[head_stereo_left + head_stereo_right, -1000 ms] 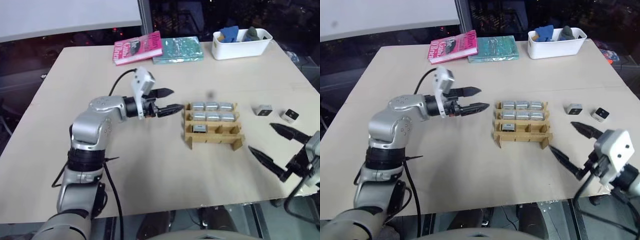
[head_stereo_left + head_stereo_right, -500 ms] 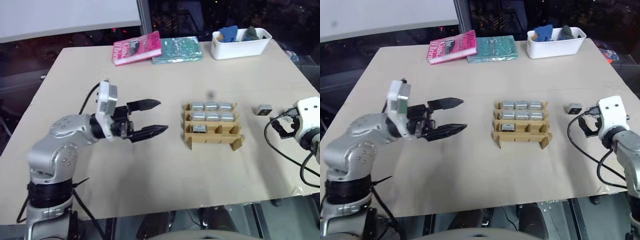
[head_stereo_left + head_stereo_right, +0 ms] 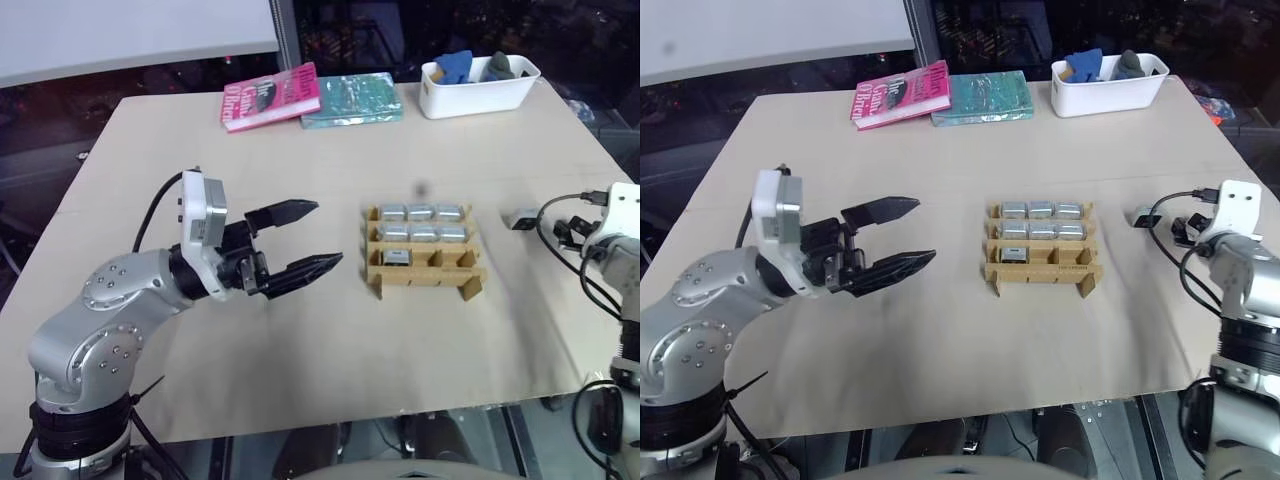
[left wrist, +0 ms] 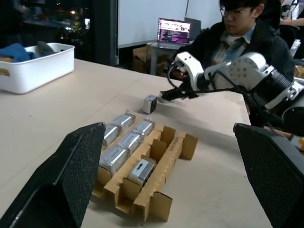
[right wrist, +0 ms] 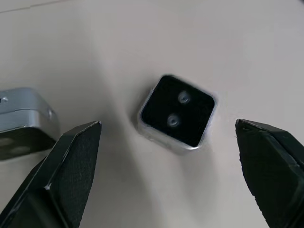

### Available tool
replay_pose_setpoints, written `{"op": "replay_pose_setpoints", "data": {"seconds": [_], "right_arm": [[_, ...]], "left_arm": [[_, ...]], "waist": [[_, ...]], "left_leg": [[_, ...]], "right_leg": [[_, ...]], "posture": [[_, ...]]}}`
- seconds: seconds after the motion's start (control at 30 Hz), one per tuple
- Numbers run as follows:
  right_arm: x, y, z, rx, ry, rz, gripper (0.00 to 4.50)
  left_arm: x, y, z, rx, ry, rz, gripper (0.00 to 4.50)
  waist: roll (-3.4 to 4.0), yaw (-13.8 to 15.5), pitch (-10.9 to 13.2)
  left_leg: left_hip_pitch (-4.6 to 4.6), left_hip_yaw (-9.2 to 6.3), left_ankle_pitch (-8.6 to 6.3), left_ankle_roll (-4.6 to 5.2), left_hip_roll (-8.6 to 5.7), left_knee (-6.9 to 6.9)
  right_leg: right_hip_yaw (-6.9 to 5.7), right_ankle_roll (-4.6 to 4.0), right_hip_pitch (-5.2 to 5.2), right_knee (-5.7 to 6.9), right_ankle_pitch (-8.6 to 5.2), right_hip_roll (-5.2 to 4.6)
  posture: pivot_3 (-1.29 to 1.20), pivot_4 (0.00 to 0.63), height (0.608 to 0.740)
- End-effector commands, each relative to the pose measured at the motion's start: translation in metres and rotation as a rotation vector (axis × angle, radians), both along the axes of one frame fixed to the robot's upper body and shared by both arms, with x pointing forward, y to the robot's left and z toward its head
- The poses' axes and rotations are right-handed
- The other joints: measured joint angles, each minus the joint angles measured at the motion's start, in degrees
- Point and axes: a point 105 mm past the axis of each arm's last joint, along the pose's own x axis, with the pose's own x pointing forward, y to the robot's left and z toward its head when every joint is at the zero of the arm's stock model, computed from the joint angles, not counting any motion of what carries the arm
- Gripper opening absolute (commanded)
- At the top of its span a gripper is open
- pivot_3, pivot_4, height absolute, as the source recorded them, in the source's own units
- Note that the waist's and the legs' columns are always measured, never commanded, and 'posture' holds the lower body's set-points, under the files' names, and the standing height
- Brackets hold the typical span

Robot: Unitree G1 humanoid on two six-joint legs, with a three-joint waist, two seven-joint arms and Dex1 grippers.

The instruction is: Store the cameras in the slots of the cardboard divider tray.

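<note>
The cardboard divider tray (image 3: 430, 277) sits right of the table's middle. Silver cameras (image 3: 425, 213) fill its back and middle rows, and one more (image 3: 398, 257) stands in the front left slot. My left gripper (image 3: 325, 235) hangs open and empty, well to the left of the tray. To the tray's right, my right gripper (image 5: 167, 124) is open and pointing down over a loose camera (image 5: 176, 112) with a black face, which lies between its fingers (image 5: 71, 161) untouched. A second loose camera (image 5: 23, 121) lies just beside it, seen also as the small block (image 3: 522, 218).
A white bin (image 3: 480, 88) with blue and grey items stands at the back right. A pink book (image 3: 272, 96) and a teal book (image 3: 352, 100) lie at the back. A person (image 4: 237, 28) sits beyond the table's right side.
My left gripper has drawn back from the tray and opened wider. My right arm has swung out to the right and tipped down over the two loose cameras.
</note>
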Motion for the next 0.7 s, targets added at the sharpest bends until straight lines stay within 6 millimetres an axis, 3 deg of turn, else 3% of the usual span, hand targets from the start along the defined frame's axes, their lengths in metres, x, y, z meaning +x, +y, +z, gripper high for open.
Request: {"op": "replay_pose_setpoints", "data": {"seconds": [0.03, 0.3, 0.7], "right_arm": [[0.002, -0.012, 0.018, -0.032, -0.074, -0.083, 4.50], [0.002, -0.017, 0.014, -0.025, -0.089, -0.177, 4.50], [0.007, -0.017, 0.008, -0.016, -0.095, -0.183, 4.50]], "left_arm": [[-0.006, -0.005, 0.008, -0.010, -0.044, -0.017, 4.49], [-0.010, -0.007, 0.009, 0.014, -0.067, -0.042, 4.49], [-0.020, -0.005, 0.005, 0.068, -0.105, -0.129, 4.49]], "waist": [[0.00, 0.15, 0.00], [0.02, 0.01, 0.00], [0.03, -1.21, 0.00]], "left_leg": [[-0.01, 0.00, 0.00, 0.00, 0.00, 0.00], [0.00, 0.02, 0.00, 0.00, 0.00, -0.03], [0.02, 0.04, 0.00, 0.00, 0.00, -0.07]], "right_leg": [[0.00, 0.00, -0.01, -0.01, 0.00, -0.01], [0.00, 0.00, -0.01, -0.01, 0.00, 0.02], [0.03, 0.00, -0.01, -0.02, 0.00, 0.02]], "posture": [[0.00, 0.150, 0.740], [0.00, 0.150, 0.740], [0.00, 0.150, 0.740]]}}
